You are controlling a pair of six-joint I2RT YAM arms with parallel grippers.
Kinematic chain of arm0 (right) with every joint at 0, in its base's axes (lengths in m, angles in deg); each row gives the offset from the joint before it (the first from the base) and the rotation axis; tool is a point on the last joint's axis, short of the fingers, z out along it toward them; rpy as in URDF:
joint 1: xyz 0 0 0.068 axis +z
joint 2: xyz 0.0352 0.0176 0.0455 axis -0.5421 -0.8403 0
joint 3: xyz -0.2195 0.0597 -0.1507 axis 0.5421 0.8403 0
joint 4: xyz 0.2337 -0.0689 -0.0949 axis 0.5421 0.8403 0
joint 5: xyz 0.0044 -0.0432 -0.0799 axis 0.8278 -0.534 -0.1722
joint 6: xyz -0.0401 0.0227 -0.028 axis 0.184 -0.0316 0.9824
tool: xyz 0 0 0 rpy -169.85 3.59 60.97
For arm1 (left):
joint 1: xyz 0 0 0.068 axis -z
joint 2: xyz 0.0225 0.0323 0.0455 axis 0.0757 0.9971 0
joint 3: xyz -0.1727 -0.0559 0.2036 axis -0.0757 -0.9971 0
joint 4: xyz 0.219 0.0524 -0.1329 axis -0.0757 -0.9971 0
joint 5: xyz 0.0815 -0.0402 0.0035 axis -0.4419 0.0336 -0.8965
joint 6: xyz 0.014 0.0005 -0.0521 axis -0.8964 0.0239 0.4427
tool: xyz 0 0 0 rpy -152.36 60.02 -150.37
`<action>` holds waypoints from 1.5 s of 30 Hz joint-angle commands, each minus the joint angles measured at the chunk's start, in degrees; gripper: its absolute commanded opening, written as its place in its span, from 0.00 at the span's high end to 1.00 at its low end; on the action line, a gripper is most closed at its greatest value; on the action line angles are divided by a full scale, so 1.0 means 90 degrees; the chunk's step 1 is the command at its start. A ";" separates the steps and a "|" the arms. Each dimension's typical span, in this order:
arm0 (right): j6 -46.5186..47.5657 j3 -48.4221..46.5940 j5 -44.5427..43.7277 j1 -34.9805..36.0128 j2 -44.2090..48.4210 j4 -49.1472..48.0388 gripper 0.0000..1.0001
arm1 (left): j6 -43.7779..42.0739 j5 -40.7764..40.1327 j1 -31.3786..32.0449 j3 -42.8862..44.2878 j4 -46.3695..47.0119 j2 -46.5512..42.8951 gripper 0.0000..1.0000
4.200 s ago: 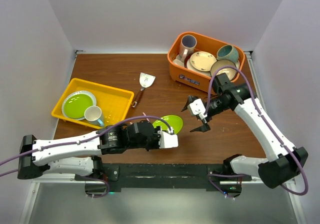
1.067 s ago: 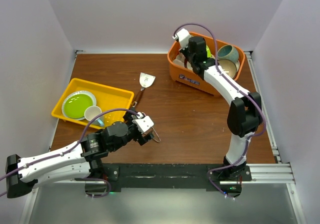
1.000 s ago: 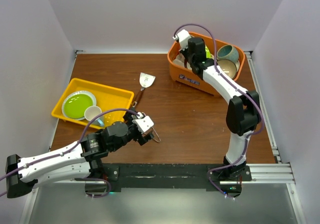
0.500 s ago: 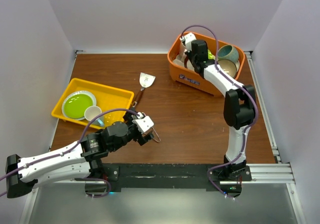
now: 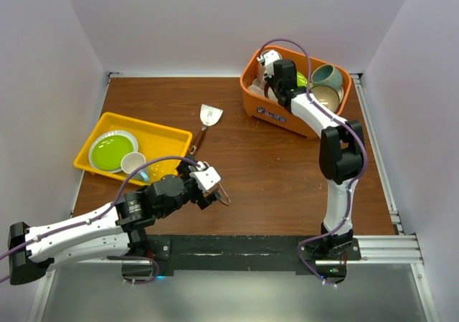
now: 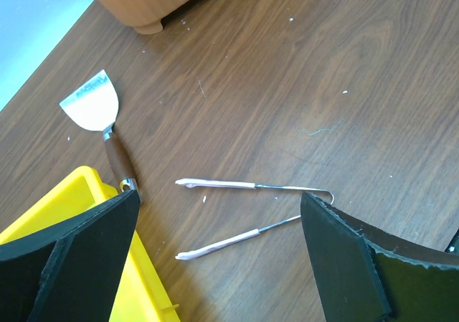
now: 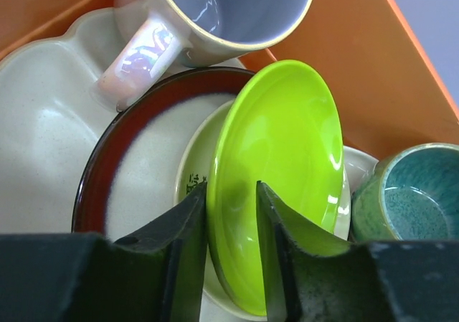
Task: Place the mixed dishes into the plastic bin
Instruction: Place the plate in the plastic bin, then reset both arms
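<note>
Bright, even light from above fills all three views. Shadows on the wooden counter point(image 5: 272, 157) are short and soft. White glare streaks the mug point(image 7: 143, 49) handle and the lime plate point(image 7: 287, 143) rim. Close to the wrist camera, the black right tool point(image 7: 231, 193) looks soft-edged. The overhead view is sharp.

The bin point(image 7: 373, 85) is orange. In it, the small plate point(image 7: 287, 150) is plain lime green, the wide plate point(image 7: 129, 171) cream with a dark brown rim, one mug point(image 7: 229, 6) lavender-grey inside, the other mug point(image 7: 409, 200) speckled teal. The tray point(image 5: 163, 143) is yellow; the tongs point(image 6: 215, 184) have perhaps pale pink tips.
</note>
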State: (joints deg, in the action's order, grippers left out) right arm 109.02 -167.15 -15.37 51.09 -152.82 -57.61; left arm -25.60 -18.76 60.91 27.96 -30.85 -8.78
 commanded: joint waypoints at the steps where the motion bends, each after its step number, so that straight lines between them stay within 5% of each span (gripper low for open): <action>1: 0.0031 -0.0002 0.0007 -0.0056 0.0212 -0.0110 0.62 | 0.0133 -0.0058 -0.0014 0.0038 0.0175 -0.0082 0.00; 15: -0.0193 -0.0109 0.0524 -0.0047 0.1081 0.0436 0.42 | 0.0259 -0.0097 -0.0024 0.0038 0.0195 -0.0345 0.00; 22: -0.0340 -0.0032 0.0944 -0.0047 0.1608 0.0740 0.39 | 0.0503 -0.0224 -0.0043 0.0018 0.0234 -0.0580 0.00; 30: -0.0135 0.0183 0.2590 -0.0105 0.2477 0.1540 0.38 | 0.0913 -0.0244 -0.0268 0.0106 0.0321 -0.0668 0.00; 36: 0.0226 0.0349 0.4311 -0.0407 0.3629 0.2467 0.32 | 0.1431 0.0429 -0.1174 0.0339 0.0410 -0.0697 0.00; 45: -0.0212 0.1373 0.5515 -0.1061 0.5445 0.2459 0.15 | 0.2251 0.2334 -0.4072 0.1559 0.0117 0.0035 0.00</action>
State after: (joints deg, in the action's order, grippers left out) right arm 109.50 -158.50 27.90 43.85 -108.54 -35.93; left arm -10.80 -7.13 33.61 35.15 -30.93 -10.12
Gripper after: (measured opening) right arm 0.827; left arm 0.997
